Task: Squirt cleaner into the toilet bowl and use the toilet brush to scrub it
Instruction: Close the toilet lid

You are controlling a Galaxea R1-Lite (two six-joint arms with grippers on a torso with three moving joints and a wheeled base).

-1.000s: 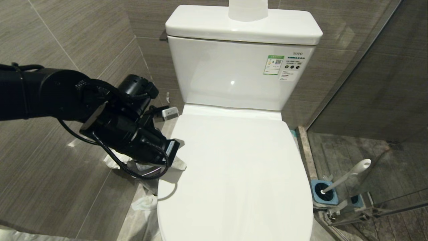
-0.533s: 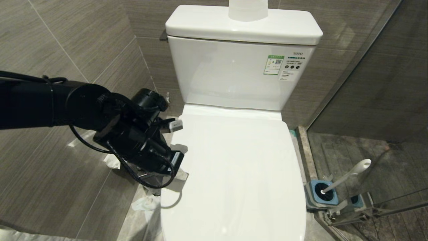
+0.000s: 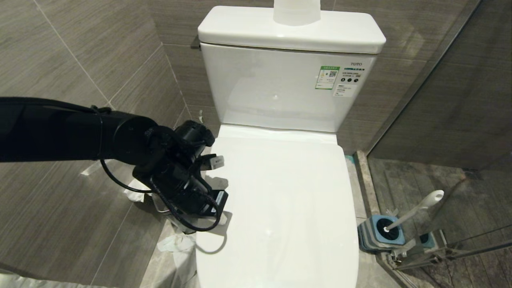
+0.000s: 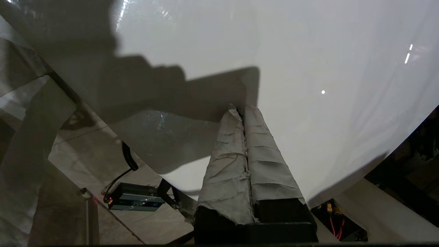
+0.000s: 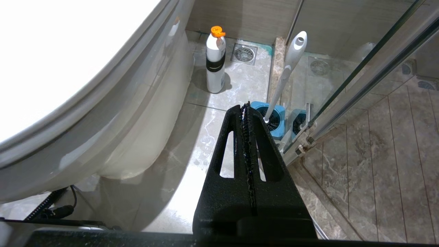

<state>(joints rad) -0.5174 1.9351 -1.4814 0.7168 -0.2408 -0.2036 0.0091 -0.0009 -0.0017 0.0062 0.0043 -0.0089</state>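
The toilet bowl is hidden under the not yet closed white lid (image 3: 280, 208); only its outer wall (image 5: 137, 120) shows. My left gripper (image 4: 241, 109) is shut and empty. Its tape-wrapped fingertips rest against the lid's left side, below the black wrist (image 3: 188, 180). The toilet brush (image 3: 416, 210) stands in its blue holder (image 3: 384, 234) on the floor to the right. Its white handle (image 5: 289, 68) leans toward the glass. My right gripper (image 5: 246, 106) is shut and empty, low beside the bowl and pointing at the holder (image 5: 274, 118). The cleaner bottle is in view.
The white cleaner bottle with an orange cap (image 5: 215, 61) stands on the floor near a drain (image 5: 244, 54). The tank (image 3: 288, 80) rises behind the lid. A glass shower partition (image 3: 440, 100) closes off the right. A bin with crumpled tissue (image 3: 176, 228) sits left of the toilet.
My left arm has swung right and toward the lid's front, onto its left edge. The lid's front outline looks narrower, uncovering more of the brush holder. The right arm has not moved.
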